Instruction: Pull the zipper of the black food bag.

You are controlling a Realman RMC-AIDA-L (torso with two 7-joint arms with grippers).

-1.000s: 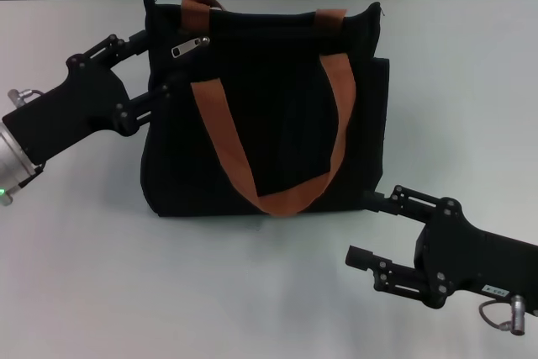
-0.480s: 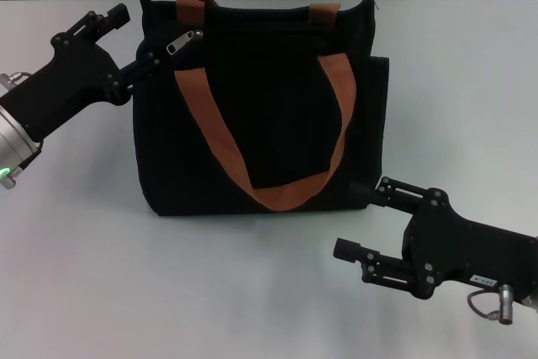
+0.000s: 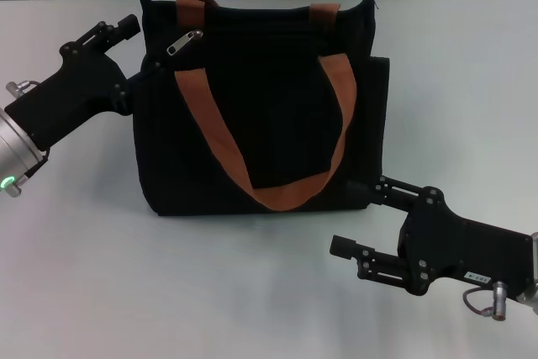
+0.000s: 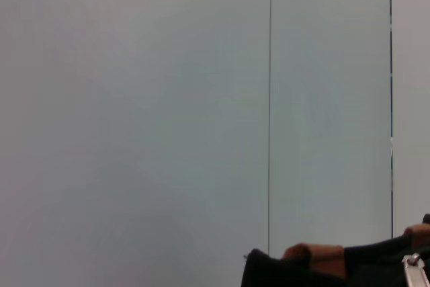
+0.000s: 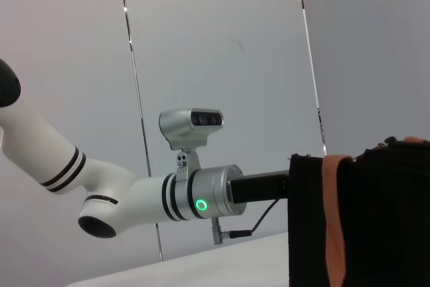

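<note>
Nearest the robot, the right gripper [image 3: 361,223] sits low over the white desk [image 3: 168,292] at the bag's lower right corner. Its jaws are spread wide: one finger reaches the foot of the bag, the other points out over bare desk, and nothing lies between them. It looks placed to steady the bag rather than to work the zip.

Behind it stands the black food bag [image 3: 277,115], upright in the middle of the desk, its rust-orange handle [image 3: 252,176] hanging in a loop down the front panel.

Farther back, at the bag's upper left corner, the left gripper [image 3: 141,46] also stands open, one finger left of the corner and the other against the bag's side edge, closed on nothing. The zipper [image 3: 185,43], a small silver tab, lies slanted on the front face just beside that corner, close to the left fingers yet apart from them.

The step in hand appears to be the approach to the pull tab. The next move would call for bringing the left fingers onto the tab, closing on it, then drawing it along the zip line while the right gripper holds the bag from sliding.
</note>
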